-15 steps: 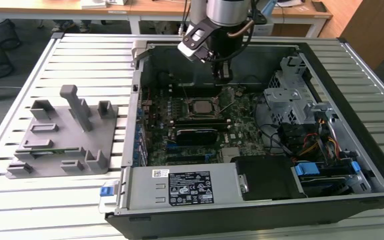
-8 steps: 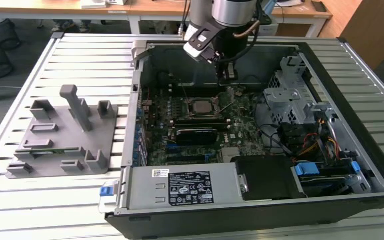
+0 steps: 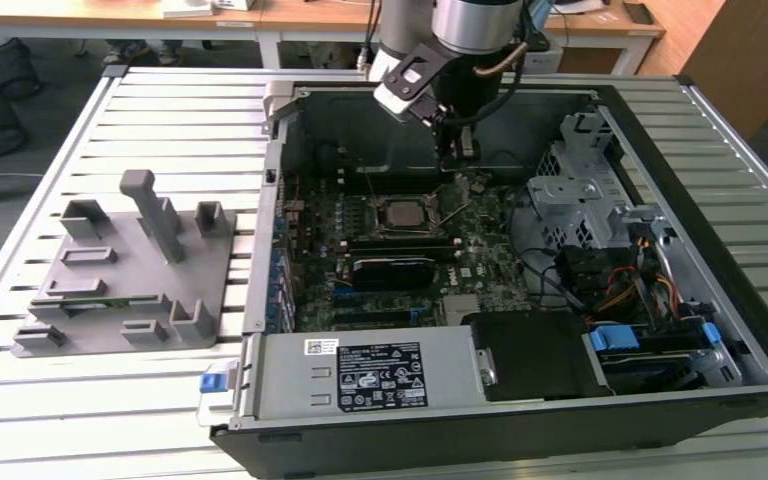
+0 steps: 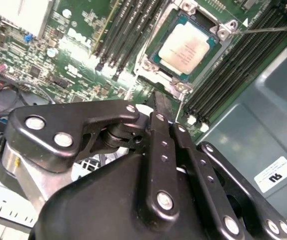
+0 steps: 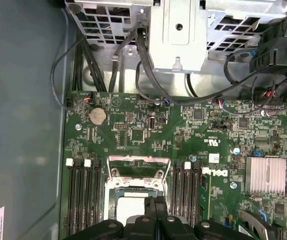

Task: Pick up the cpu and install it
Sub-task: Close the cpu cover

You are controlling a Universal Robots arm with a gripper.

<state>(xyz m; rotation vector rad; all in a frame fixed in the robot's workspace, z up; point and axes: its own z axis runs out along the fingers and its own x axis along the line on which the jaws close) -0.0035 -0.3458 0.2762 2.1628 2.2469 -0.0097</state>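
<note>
End effector (image 4: 161,98) clenched, fingers pressed together with nothing between them, hanging just above the motherboard (image 3: 491,250) beside the socket (image 5: 138,172). Table (image 3: 171,100) carries an open computer case (image 3: 704,330) and, well apart on the exterior view's left, a grey fixture (image 3: 131,270). cpu (image 4: 183,48) sits flat in the socket, silver top up, near the fingertips in both wrist views.

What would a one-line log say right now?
cpu: in socket | jaws: shut, empty, near socket
</note>
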